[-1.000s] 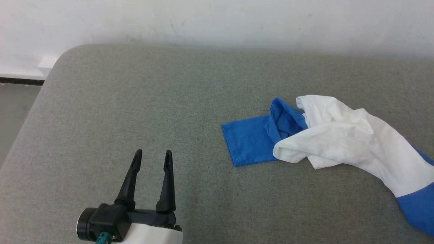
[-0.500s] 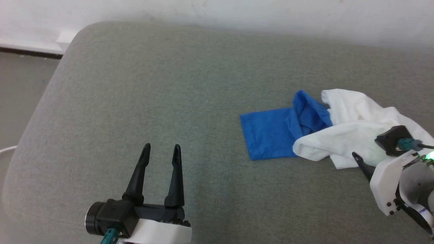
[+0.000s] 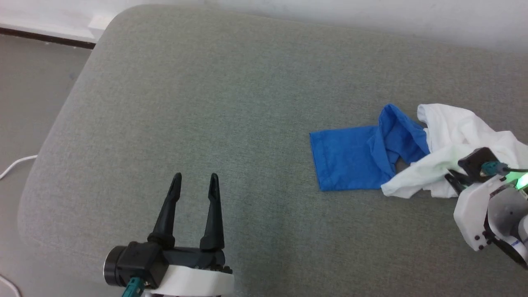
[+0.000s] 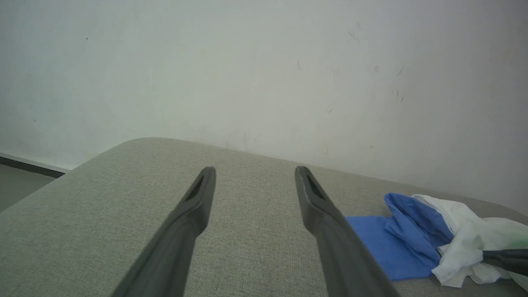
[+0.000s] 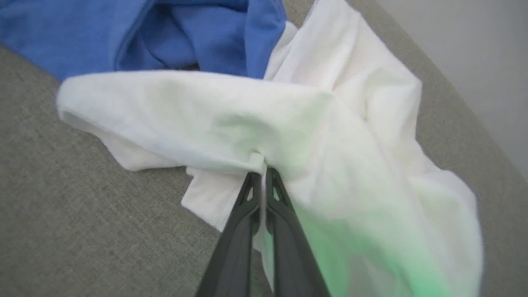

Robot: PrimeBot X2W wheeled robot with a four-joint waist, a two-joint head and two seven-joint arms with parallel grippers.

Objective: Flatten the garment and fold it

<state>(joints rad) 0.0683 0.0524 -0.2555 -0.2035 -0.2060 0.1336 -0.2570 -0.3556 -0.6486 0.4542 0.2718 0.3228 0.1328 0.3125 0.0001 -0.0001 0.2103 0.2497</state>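
Observation:
The garment (image 3: 412, 152) lies crumpled on the right of the grey cushion, one blue sleeve (image 3: 344, 159) spread flat to the left and its white body (image 5: 313, 123) bunched up. My right gripper (image 3: 451, 178) sits at the white cloth's near edge; in the right wrist view its fingers are pinched together on a fold of the white fabric (image 5: 260, 167). My left gripper (image 3: 194, 181) stands open over bare cushion at the lower left, far from the cloth. From the left wrist the garment (image 4: 416, 235) shows at the lower right.
The grey upholstered cushion (image 3: 206, 103) has a rounded left edge with floor (image 3: 29, 95) beyond it and a white cable (image 3: 12, 167) lying there. A white wall (image 4: 264, 70) runs behind the cushion's far edge.
The head camera has swung, shifting the scene rightward and up. My right gripper has come into view and reached the white cloth, closing on its edge. The left gripper has kept its pose.

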